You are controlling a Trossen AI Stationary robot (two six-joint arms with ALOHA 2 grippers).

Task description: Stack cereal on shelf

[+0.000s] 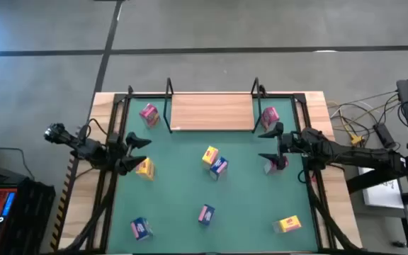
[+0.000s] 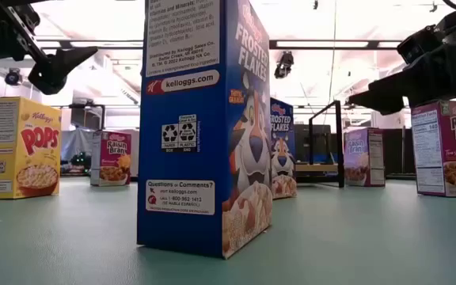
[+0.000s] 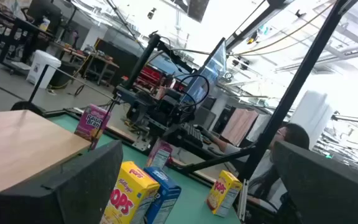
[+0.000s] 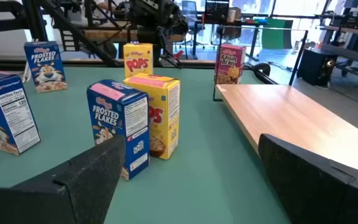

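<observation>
Green table mat, nine small cereal boxes scattered, none on the shelf, a light-wood board in black uprights at the far edge

- Raisin Bran boxes: one just left of the shelf, one just right of it, one beside the right gripper
- Pops boxes: left, centre, near right
- Frosted Flakes boxes: centre touching the centre Pops, near centre, near left

Left gripper: fingers spread, empty, over the mat's left side

Right gripper: fingers spread, empty, over the right side
</observation>
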